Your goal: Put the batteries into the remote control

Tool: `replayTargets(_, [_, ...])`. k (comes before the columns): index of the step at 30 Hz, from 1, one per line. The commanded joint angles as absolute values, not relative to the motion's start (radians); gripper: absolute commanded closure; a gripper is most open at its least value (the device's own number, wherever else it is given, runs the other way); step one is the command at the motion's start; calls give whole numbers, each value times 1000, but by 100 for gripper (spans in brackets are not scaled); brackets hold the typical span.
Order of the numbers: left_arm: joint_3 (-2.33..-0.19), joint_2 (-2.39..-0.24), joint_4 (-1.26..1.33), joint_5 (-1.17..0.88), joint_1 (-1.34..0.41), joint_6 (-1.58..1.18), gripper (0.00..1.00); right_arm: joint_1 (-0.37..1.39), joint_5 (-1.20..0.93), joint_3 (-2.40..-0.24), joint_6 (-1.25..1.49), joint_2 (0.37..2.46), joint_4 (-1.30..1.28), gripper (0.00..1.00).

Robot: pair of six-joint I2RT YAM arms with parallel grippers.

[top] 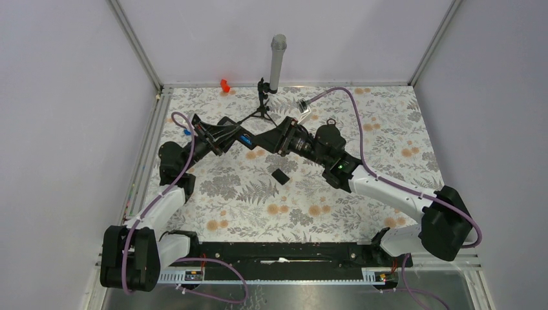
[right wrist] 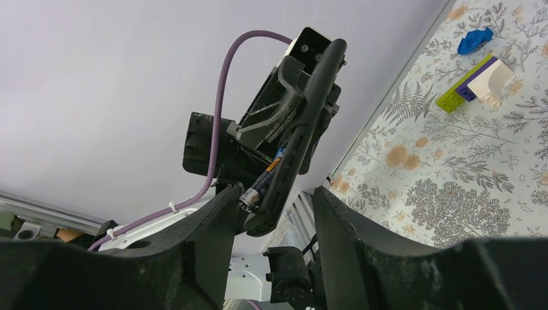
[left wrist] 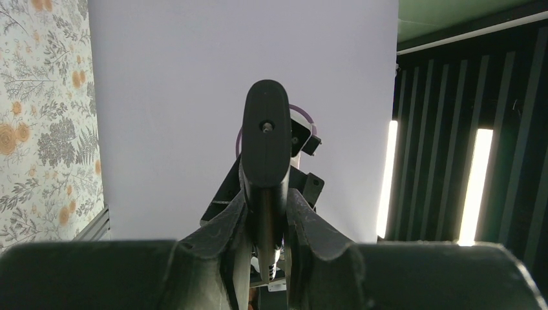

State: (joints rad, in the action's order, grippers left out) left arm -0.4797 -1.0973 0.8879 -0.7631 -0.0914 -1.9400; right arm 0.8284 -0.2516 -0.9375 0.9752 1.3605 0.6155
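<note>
The remote control [top: 231,132] is a slim black bar held above the table in my left gripper [top: 223,137]. In the left wrist view it stands end-on [left wrist: 265,142] and the left gripper [left wrist: 265,203] is shut on its sides. In the right wrist view the remote [right wrist: 304,129] slants down between my right gripper's [right wrist: 273,197] open jaws. A blue battery [right wrist: 265,182] with a silvery end lies in its open back. That battery also shows blue in the top view [top: 244,139]. My right gripper [top: 267,139] faces the remote's end. The black back cover [top: 280,176] lies on the table. A second battery is not visible.
A black tripod stand with a grey microphone [top: 276,59] stands at the back. A red piece [top: 225,84] lies near the back edge. The right wrist view shows a blue lump [right wrist: 475,40] and a green-purple-white brick [right wrist: 478,81].
</note>
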Motion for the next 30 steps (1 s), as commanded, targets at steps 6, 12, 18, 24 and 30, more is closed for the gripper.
replayTargets(6, [-488,-1034,914,-765,-86,-1909,100,827,-233,-962,1025,1391,635,48])
replayTargets(12, [-489,-1008,889,-785,-87,-1876,100,827,-233,-970,1042,1406,631,49])
replayTargets(18, [-509,-974,856,-796,-87,-1831,100,827,-239,-974,1061,1429,611,56])
replayTargets(24, [-520,-968,853,-801,-87,-1819,100,826,-249,-979,1082,1448,609,60])
replayTargets(30, [-531,-954,775,-800,-87,-1714,100,820,-265,-976,1056,1432,606,42])
